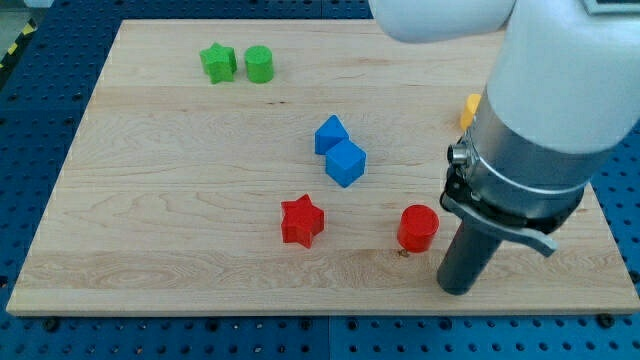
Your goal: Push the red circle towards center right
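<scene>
The red circle [418,228] is a short red cylinder standing on the wooden board [180,200], right of the middle and near the view's bottom. My tip [459,288] rests on the board just right of and slightly below the red circle, close to it, with a clear gap between them. The wide arm body above hides the board's right side.
A red star [302,221] lies left of the red circle. Two blue blocks [340,152] sit together near the centre. A green star [218,62] and green circle [260,64] stand at the top left. A yellow block [470,108] peeks out beside the arm.
</scene>
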Controlling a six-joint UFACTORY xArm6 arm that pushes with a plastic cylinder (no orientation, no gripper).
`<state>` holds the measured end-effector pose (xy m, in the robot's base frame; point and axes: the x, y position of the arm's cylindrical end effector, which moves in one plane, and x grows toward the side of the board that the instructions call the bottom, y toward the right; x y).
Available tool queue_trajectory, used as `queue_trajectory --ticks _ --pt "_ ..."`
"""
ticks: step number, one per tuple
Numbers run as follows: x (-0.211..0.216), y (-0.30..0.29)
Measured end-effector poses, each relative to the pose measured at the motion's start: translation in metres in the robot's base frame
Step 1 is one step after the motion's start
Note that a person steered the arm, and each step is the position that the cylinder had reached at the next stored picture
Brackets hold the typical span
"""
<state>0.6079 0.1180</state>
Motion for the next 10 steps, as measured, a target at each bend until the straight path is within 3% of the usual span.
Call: queue_trajectory --ticks 2,10 --pt "-0.008 -0.04" --pt "-0.038 -0.053"
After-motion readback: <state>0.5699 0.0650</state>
